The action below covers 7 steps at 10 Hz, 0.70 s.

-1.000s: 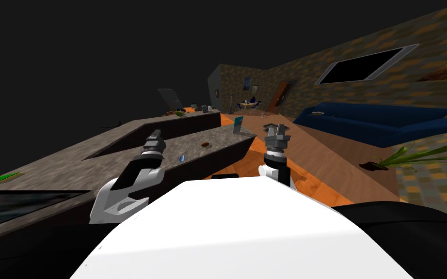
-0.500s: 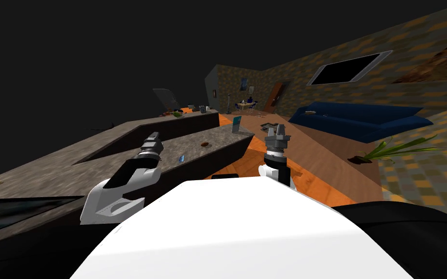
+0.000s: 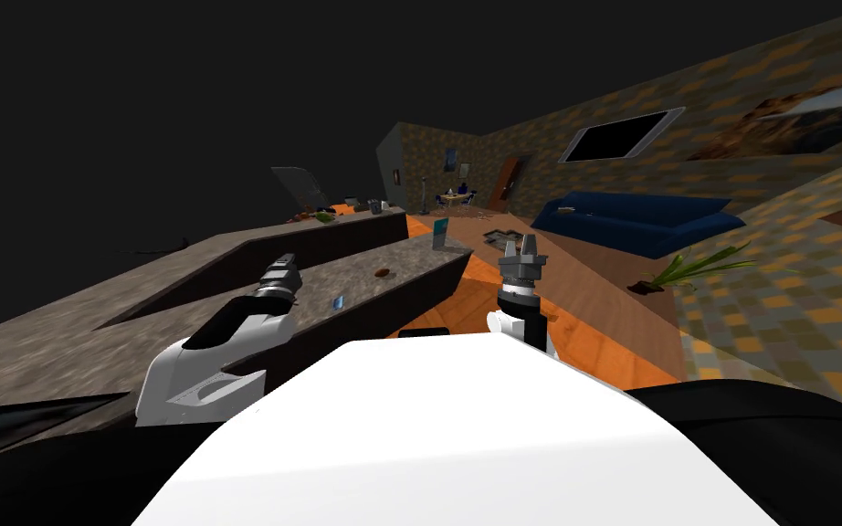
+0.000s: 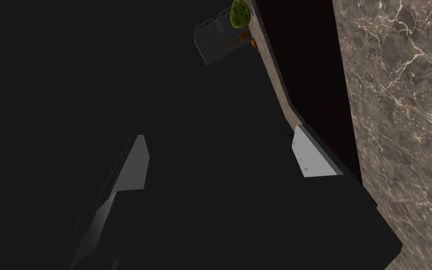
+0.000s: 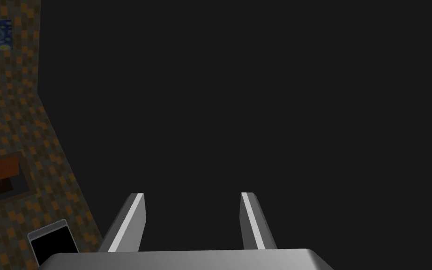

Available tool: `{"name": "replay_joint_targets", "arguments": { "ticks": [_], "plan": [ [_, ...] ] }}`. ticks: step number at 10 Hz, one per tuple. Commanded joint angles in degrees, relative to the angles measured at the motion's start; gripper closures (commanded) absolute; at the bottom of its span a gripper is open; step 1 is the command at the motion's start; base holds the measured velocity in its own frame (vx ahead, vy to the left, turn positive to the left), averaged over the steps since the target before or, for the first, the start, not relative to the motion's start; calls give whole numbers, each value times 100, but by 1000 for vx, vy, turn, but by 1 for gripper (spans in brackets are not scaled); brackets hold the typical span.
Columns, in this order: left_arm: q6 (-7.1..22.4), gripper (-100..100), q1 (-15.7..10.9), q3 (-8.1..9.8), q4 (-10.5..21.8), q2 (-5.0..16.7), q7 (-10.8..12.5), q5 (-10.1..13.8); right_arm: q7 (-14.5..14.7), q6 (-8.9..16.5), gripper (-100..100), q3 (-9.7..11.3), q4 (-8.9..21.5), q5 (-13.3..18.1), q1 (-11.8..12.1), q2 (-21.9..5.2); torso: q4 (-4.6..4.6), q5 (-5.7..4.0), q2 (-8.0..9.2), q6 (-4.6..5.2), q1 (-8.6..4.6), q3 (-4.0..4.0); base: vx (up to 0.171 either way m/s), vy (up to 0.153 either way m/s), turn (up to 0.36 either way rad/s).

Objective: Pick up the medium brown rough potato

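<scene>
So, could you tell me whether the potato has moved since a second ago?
No. The potato keeps its place on the counter near the small blue thing; the whole head view slid left, so my camera turned.

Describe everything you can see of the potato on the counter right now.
The potato shows as a small, dark brown, roundish lump, too small to read its surface. It lies on the mottled grey-brown, stone-look counter, toward its far end, between a small blue object and an upright teal box, touching neither. The open left gripper hovers short of it, not touching.
</scene>
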Motion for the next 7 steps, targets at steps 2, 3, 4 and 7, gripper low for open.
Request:
{"name": "replay_joint_targets", "arguments": {
  "ticks": [2, 3, 4, 7],
  "plan": [
    [463, -100, -85, 228, 92, 95, -2, 148, 0, 0, 0, 0, 0, 0, 0, 0, 0, -1, -2, -2, -3, -1, -18, 8, -90],
    [626, -100, -85, 228, 92, 95, -2, 148, 0, 0, 0, 1, 0, 0, -1, 0, 0, -1, -1, 4, -3, -1, -24, 14, -121],
    [743, -100, -85, 228, 92, 95, -2, 148, 0, 0, 0, 0, 0, 0, 0, 0, 0, 0, 0, -1, 0, 0, -11, 8, 19],
    [1214, -100, -180, 407, 194, 163, 2, 259, 0, 0, 0, 0, 0, 0, 0, 0, -1, -1, -4, 0, -4, -2, -12, 2, -108]
  ]
}}
